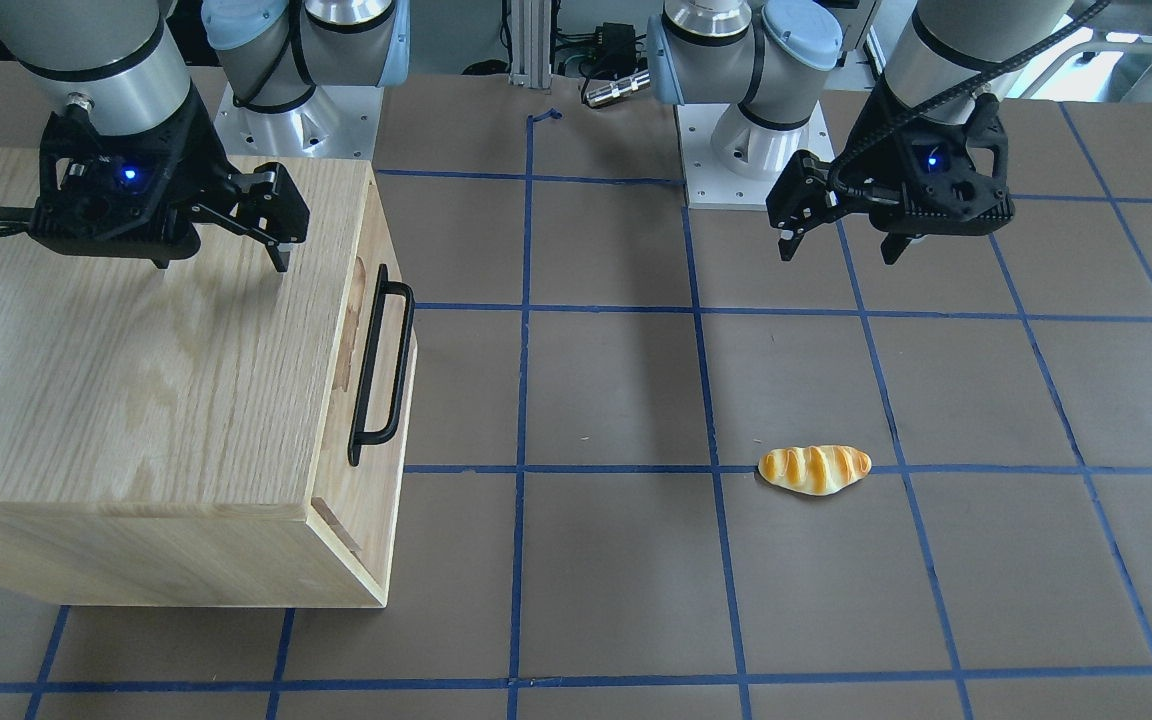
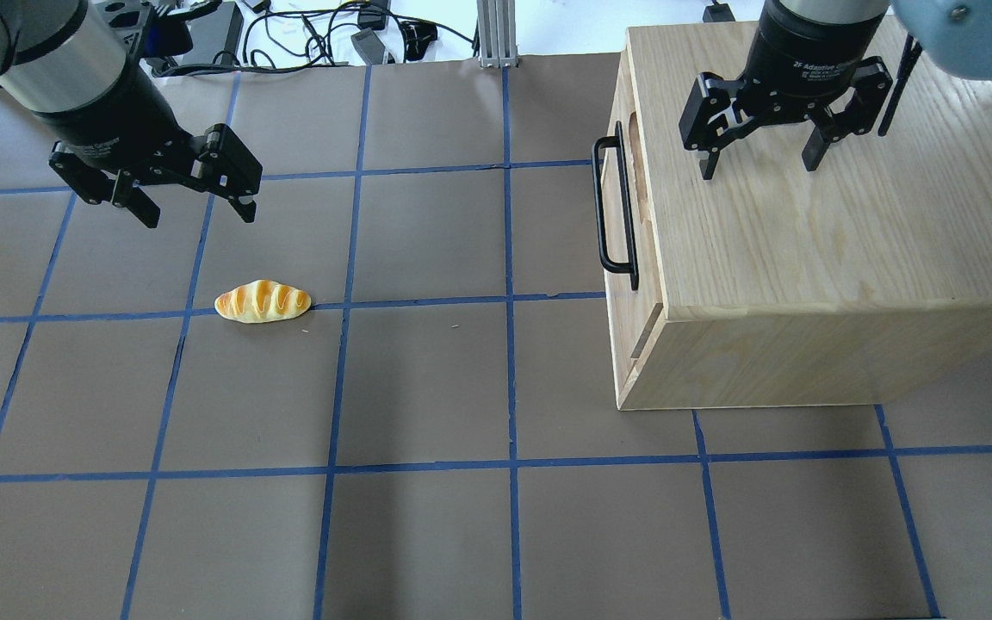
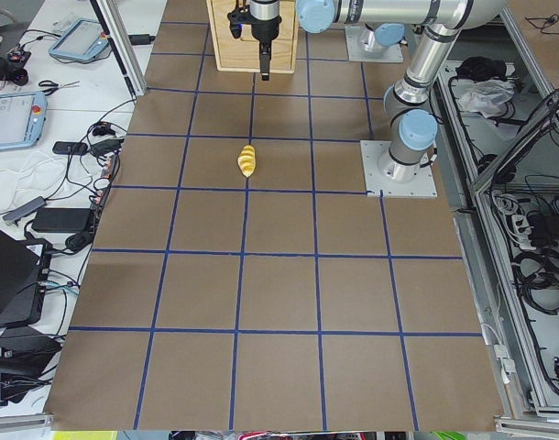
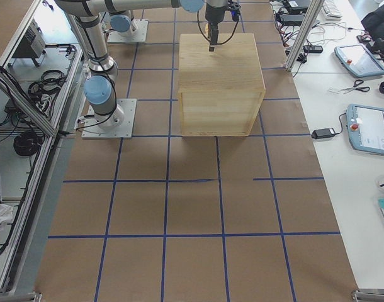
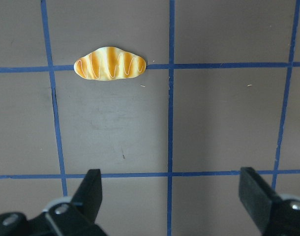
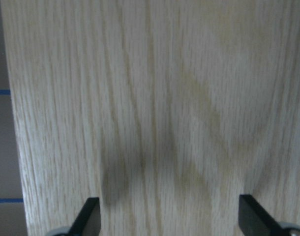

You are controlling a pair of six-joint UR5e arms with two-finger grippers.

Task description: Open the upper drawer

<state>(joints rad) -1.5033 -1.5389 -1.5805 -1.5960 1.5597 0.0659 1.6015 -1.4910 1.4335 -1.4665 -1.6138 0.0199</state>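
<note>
The upper drawer (image 2: pixel 647 258) is closed in the oak cabinet (image 2: pixel 823 232). Its front carries a long black bar handle (image 2: pixel 615 211), which also shows in the front-facing view (image 1: pixel 381 365). My right gripper (image 2: pixel 759 168) is open and empty above the cabinet's top, behind the handle. The right wrist view shows only the wood top (image 6: pixel 165 98) between its fingers (image 6: pixel 88 219). My left gripper (image 2: pixel 199 215) is open and empty over the table, far from the cabinet. The drawer's inside is hidden.
A toy bread roll (image 2: pixel 263 301) lies on the brown table near my left gripper and shows in the left wrist view (image 5: pixel 109 64). Blue tape lines (image 2: pixel 509 301) grid the table. The cabinet (image 1: pixel 116 380) stands on my right side.
</note>
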